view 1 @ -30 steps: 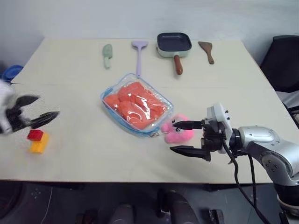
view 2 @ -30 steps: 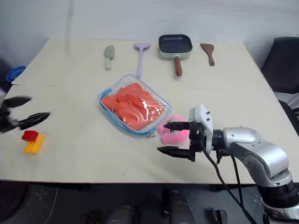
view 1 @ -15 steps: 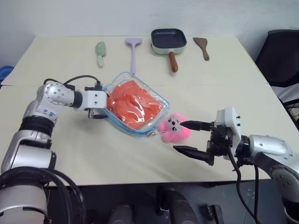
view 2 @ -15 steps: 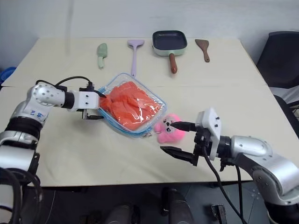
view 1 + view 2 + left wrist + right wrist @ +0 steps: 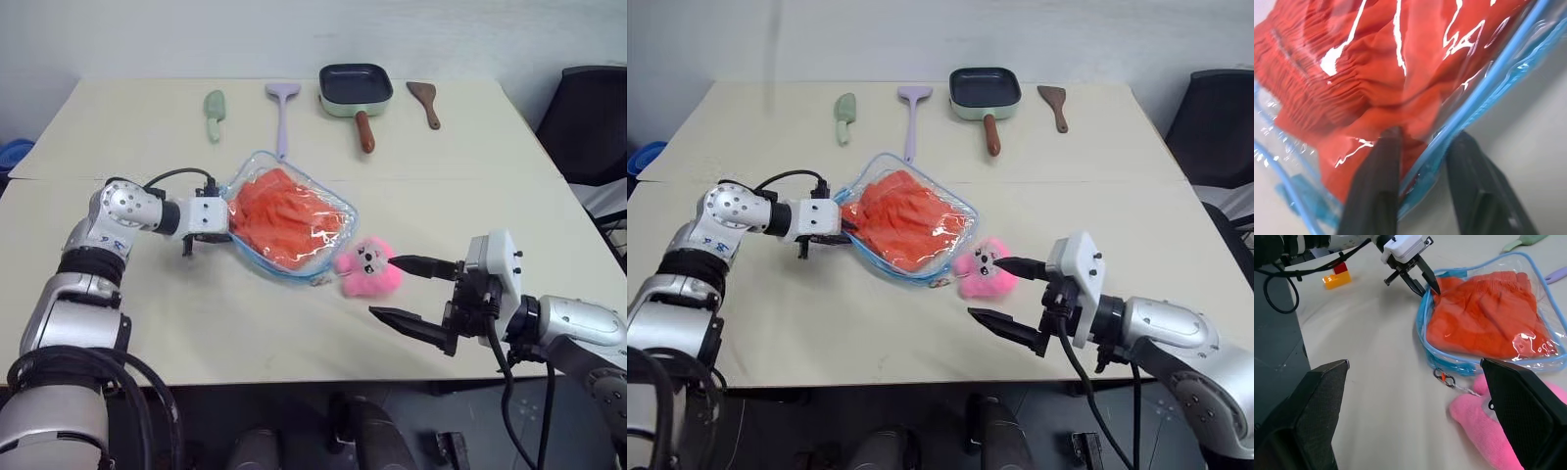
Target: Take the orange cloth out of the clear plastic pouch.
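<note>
Pinching the clear plastic pouch's (image 5: 291, 220) blue rim with orange cloth (image 5: 284, 211), left gripper (image 5: 1427, 283); right gripper (image 5: 407, 292) jaws gape over bare bench (image 5: 245, 323).

Near edge of table (image 5: 245, 333): bare, you can pass freely.
Pouch's right corner: pink plush toy (image 5: 369, 266) sits just beside the clear plastic pouch (image 5: 328, 203), blocking your right gripper (image 5: 402, 291).

No legible text, label, brand, number or sign appears on any object or surface, except the blue handwritten number on the left arm. Nothing printed can be made out on the items lying on the table.
</note>
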